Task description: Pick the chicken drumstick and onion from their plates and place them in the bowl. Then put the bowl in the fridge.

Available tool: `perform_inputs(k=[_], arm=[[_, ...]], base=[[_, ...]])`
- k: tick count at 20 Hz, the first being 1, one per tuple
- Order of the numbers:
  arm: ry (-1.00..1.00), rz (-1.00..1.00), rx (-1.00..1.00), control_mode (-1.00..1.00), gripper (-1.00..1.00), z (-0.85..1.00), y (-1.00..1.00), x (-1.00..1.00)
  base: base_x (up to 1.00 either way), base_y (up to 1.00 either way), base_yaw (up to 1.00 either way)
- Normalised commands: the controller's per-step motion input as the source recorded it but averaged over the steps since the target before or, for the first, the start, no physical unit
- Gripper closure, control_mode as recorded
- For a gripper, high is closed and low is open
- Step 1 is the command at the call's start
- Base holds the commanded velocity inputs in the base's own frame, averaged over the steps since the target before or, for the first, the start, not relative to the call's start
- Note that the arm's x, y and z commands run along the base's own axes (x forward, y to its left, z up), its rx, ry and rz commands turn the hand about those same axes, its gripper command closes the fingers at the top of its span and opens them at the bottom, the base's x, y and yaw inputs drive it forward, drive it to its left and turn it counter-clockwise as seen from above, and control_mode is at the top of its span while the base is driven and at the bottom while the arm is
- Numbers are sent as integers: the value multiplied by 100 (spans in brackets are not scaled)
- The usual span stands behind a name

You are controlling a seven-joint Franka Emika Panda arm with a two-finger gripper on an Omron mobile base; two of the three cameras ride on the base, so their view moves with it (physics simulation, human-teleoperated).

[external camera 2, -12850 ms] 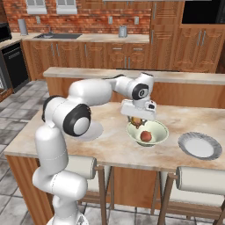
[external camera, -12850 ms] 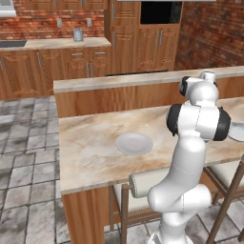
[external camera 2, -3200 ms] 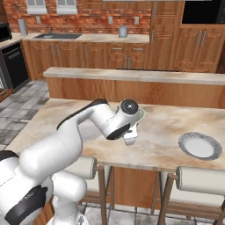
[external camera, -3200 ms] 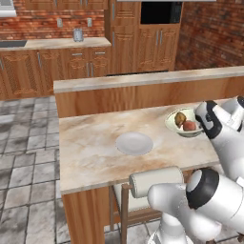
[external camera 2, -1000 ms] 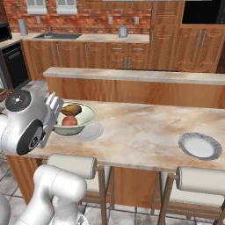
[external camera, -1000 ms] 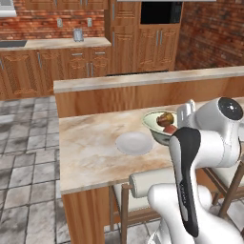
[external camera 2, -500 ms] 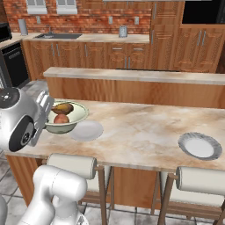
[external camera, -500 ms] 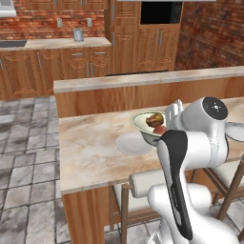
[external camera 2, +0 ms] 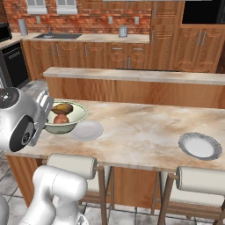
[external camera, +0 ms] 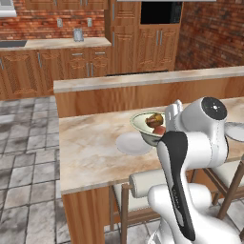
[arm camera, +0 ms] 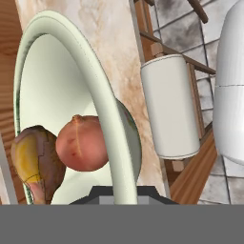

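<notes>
My gripper [arm camera: 116, 191] is shut on the rim of the pale greenish-cream bowl [arm camera: 57, 90], which hangs well above the counter. Inside the bowl lie the golden-brown chicken drumstick [arm camera: 33, 159] and the reddish onion [arm camera: 83, 143]. From the left base view, the bowl [external camera: 144, 125] with drumstick [external camera: 153, 119] and onion [external camera: 160, 130] sits at the hand's left, over one of the two plates [external camera: 132, 143]. In the right base view the gripper [external camera 2: 44, 112] grips the bowl [external camera 2: 72, 117] at its left edge, beside that plate [external camera 2: 87, 130]. The fridge is out of view.
The other grey plate [external camera 2: 200, 146] lies at the counter's right end. White-cushioned stools [external camera 2: 70, 166] stand under the counter's near edge. A raised wooden ledge [external camera 2: 132, 75] runs behind the counter. Wooden cabinets [external camera: 86, 64] line the far brick wall.
The arm has swung the bowl with both foods leftward along the counter, from its middle to above the left plate. The gripper has taken hold of the rim.
</notes>
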Motion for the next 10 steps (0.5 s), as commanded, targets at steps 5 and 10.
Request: perform_inputs(k=[5,10], arm=[[0,0,0,-100,100,0,0,0],[0,0,0,100,100,0,0,0]], base=[[0,0,0],[0,0,0]])
